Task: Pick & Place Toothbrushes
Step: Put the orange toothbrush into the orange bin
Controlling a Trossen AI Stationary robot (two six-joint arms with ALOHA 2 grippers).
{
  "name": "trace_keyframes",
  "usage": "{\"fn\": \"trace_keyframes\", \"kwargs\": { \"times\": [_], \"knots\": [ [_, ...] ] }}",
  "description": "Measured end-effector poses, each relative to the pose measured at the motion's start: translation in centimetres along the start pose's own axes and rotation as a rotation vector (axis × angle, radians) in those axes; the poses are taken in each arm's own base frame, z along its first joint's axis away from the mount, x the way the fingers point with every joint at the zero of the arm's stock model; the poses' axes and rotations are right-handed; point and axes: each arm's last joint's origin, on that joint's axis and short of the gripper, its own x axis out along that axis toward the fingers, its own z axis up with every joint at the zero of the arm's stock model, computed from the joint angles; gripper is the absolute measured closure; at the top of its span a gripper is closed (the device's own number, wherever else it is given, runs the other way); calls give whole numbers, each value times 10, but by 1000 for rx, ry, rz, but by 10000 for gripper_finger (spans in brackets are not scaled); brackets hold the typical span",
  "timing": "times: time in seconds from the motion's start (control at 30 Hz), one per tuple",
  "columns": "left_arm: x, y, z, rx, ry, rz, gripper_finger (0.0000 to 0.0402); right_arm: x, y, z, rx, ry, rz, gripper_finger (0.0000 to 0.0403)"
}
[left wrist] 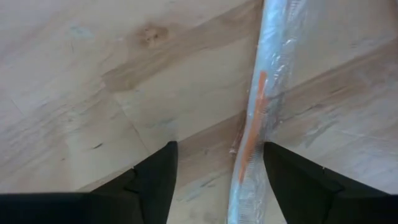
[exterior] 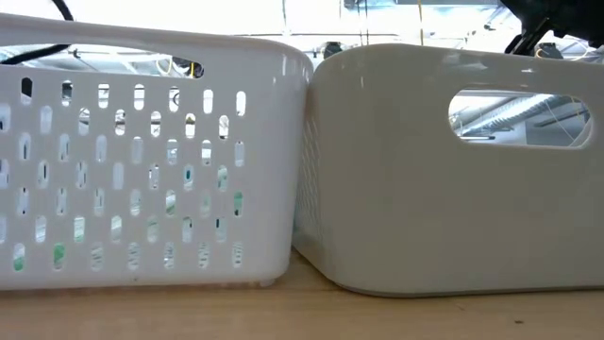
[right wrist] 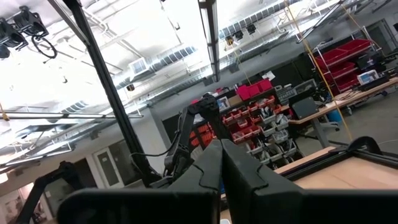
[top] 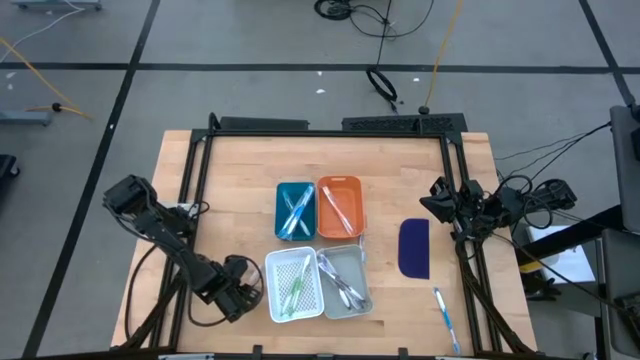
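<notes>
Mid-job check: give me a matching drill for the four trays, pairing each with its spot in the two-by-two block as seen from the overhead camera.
Trays:
1. teal tray
2. orange tray
3. white slotted tray
4. grey tray

Places in the high view:
A. lower right of the block
B. upper left of the block
C. lower left of the block
D. upper right of the block

Pairs: 1-B, 2-D, 3-C, 4-A
</notes>
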Motion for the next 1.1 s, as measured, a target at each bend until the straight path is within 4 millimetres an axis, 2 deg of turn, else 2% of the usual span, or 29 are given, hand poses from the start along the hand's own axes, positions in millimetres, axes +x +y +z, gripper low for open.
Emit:
{"fn": "trace_keyframes", "kwargs": {
  "times": [0.23, 0.63, 0.87, 1.1],
  "knots": [
    [9, 4, 0, -40, 34, 101, 225, 0, 0, 0, -7, -1, -2, 403],
    [9, 6, 2, -44, -2, 118, 389, 0, 0, 0, -7, -1, -4, 403],
    [8, 7, 2, -54, -16, 128, 390, 0, 0, 0, -7, -1, -4, 403],
    [-8, 14, 6, -84, -97, 110, 393, 0, 0, 0, -7, -2, -4, 403]
  ]
}}
